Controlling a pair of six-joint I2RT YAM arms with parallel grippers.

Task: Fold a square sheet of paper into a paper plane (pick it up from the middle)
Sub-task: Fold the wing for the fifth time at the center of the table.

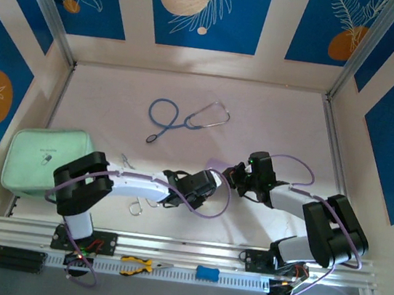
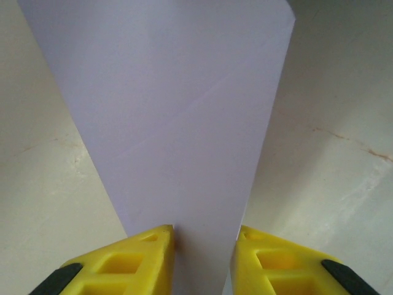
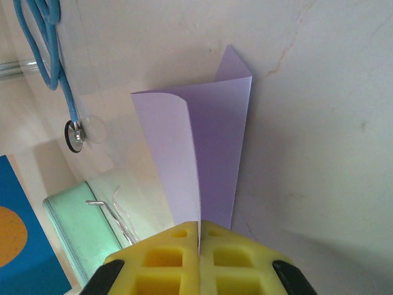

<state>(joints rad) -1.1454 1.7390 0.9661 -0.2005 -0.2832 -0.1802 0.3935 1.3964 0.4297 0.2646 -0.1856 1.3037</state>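
Square sheet of paper (image 3: 212, 153), folded, sits near the stethoscope (image 3: 75, 135); we see right pincer (image 3: 199, 227) clamping it, left pincer (image 2: 206, 232) parted around it.

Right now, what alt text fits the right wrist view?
The yellow right gripper is shut on the edge of a folded lilac paper, held over a pale table. At left lie a blue stethoscope and a mint pouch.
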